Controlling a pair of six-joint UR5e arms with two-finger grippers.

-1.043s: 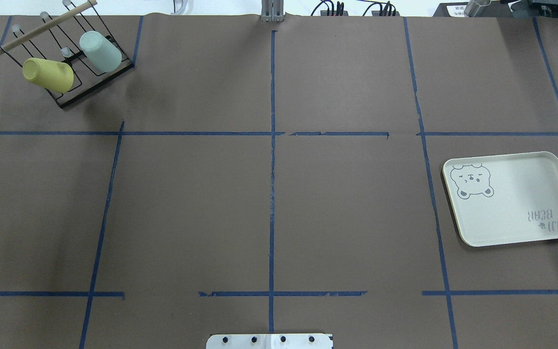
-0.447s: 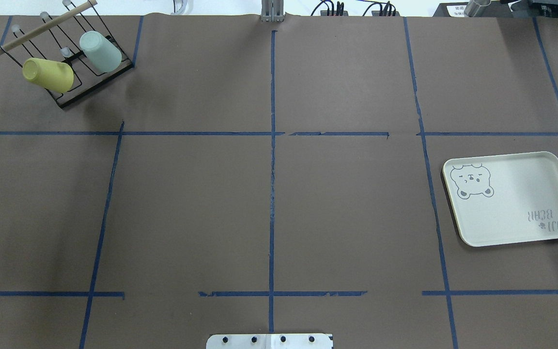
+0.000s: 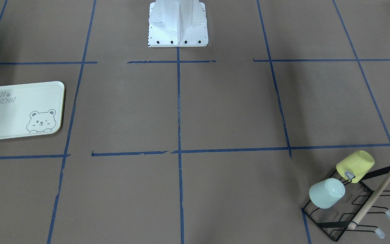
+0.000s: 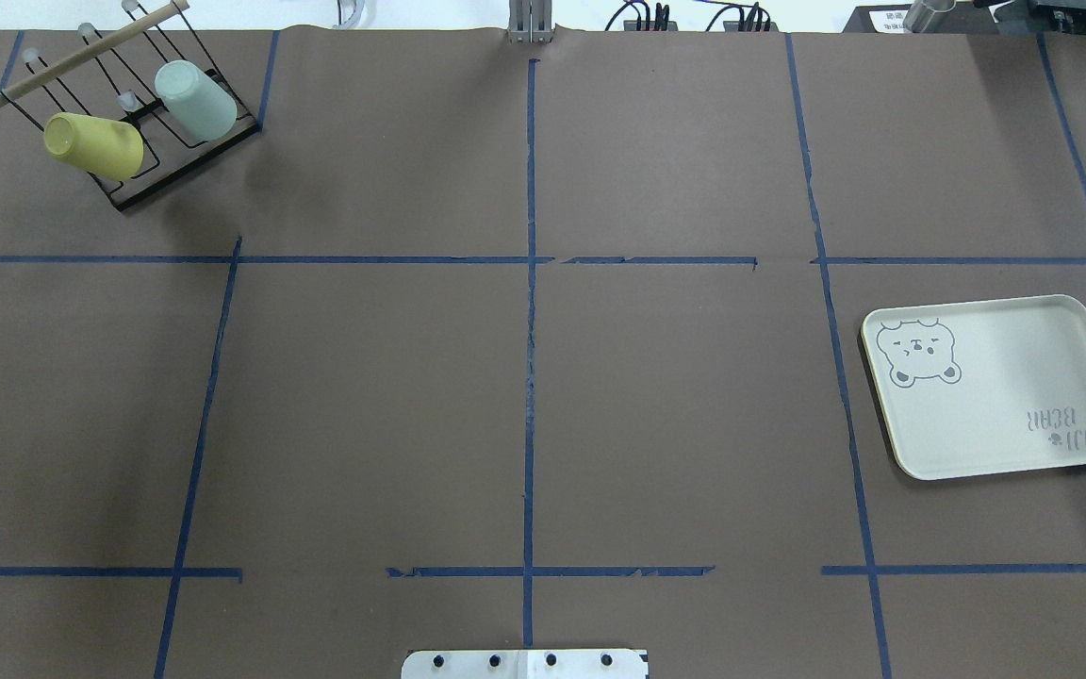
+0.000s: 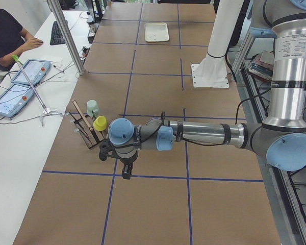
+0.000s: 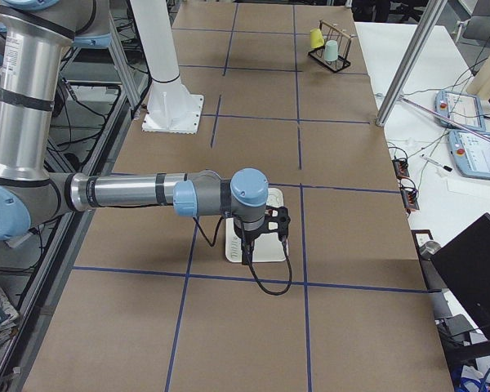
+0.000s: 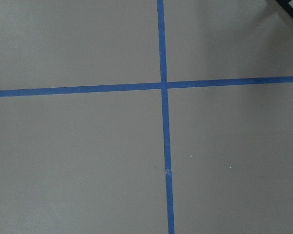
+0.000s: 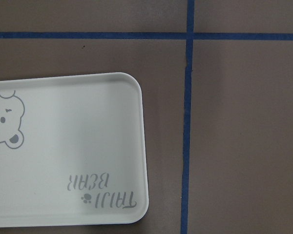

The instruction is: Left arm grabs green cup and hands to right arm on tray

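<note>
The green cup (image 4: 194,99) hangs tilted on a black wire rack (image 4: 175,168) at the table's far left corner, beside a yellow cup (image 4: 95,146); it also shows in the front-facing view (image 3: 327,193). The tray (image 4: 995,387) lies bare at the right side, and in the right wrist view (image 8: 88,146). The left gripper (image 5: 126,172) hangs over the table a little short of the rack; it is open. The right gripper (image 6: 261,243) hangs over the tray (image 6: 271,255); it is open too. Neither gripper shows in the overhead or wrist views.
Blue tape lines divide the brown table cover into squares. The robot's white base (image 3: 178,25) stands at the table's near middle edge. A wooden rod (image 4: 90,49) tops the rack. A person sits at a side desk (image 5: 10,35) with tablets.
</note>
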